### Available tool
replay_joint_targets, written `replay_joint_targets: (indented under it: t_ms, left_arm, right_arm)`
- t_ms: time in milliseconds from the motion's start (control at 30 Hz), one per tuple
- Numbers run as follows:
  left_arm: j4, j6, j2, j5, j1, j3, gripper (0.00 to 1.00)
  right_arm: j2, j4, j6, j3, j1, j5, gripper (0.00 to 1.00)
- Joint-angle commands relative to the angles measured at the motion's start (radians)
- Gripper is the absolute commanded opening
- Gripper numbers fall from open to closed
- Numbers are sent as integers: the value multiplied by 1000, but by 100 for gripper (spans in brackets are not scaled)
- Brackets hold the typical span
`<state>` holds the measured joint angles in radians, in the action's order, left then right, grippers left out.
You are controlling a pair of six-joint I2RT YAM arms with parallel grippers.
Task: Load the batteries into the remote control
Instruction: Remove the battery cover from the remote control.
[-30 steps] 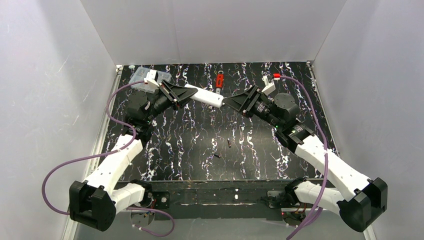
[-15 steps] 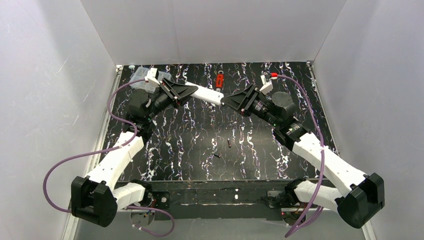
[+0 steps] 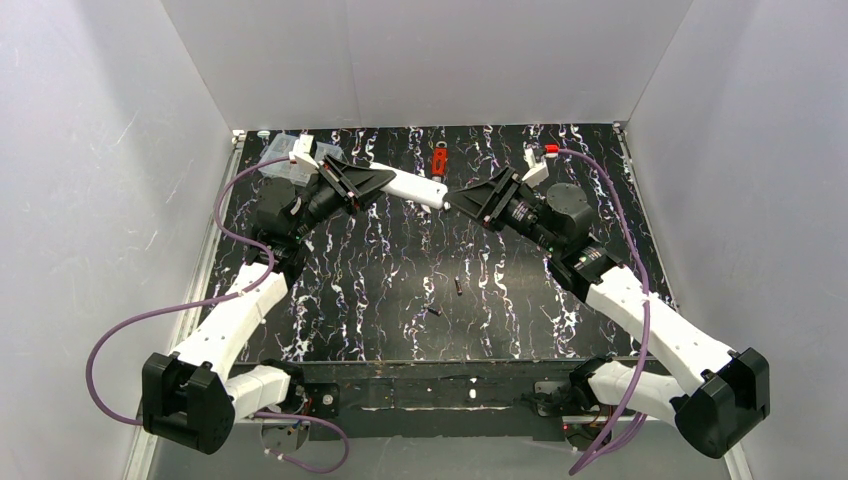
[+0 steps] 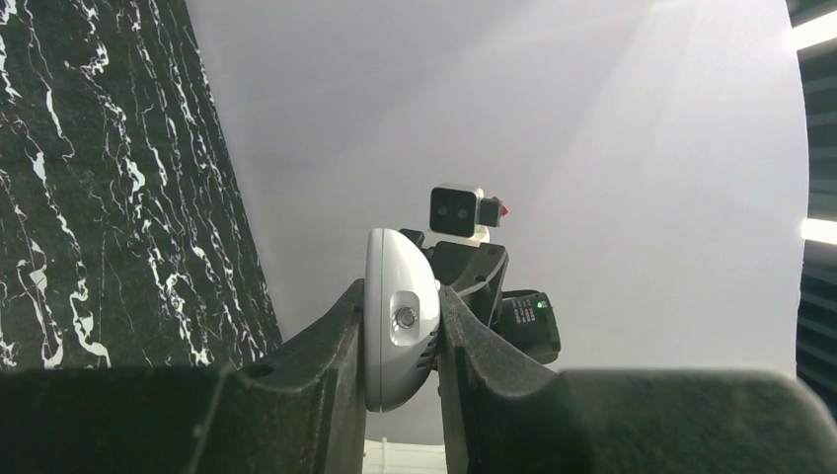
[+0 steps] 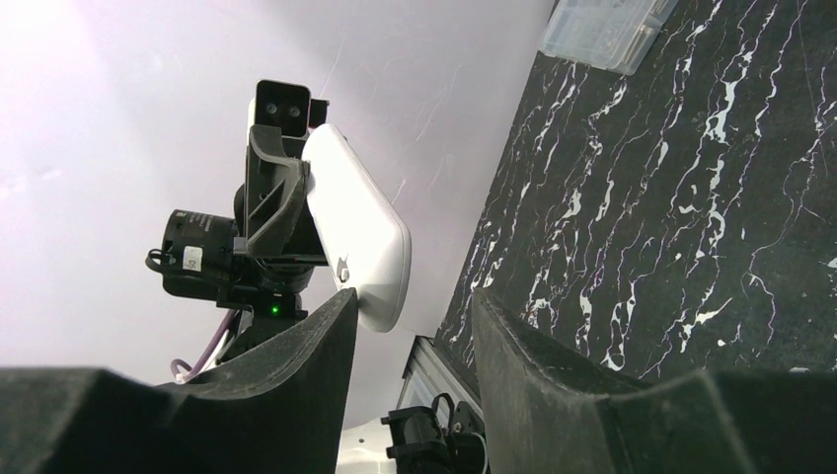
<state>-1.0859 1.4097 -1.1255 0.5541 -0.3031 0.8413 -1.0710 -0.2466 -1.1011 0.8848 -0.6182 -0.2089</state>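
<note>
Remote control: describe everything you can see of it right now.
The slim white plastic remote control is held off the black marbled table, toward the far edge. The left gripper is shut on one end, fingers pressing its two broad faces; a small round fitting shows on its narrow side. Its rounded free end reaches the mouth of the open right gripper, beside one finger; whether they touch cannot be told. Its battery recess is not in view.

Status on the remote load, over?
Left gripper shut on remote control, held aloft. Right gripper open at its free end. Batteries loose on table, not loaded. Red-handled tool at far edge.
</note>
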Motion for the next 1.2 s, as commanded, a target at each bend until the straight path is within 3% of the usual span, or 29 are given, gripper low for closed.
replay_joint_targets:
  t_ms: [0,1167]
  left_arm:
    - [-117,14,21,45,2,57,0]
    - [-129,23,9,55,2,64,0]
  right_arm:
    - [14,-56,-3,8,8,19,54]
    - [-50,-132,-40,32,14,-34,58]
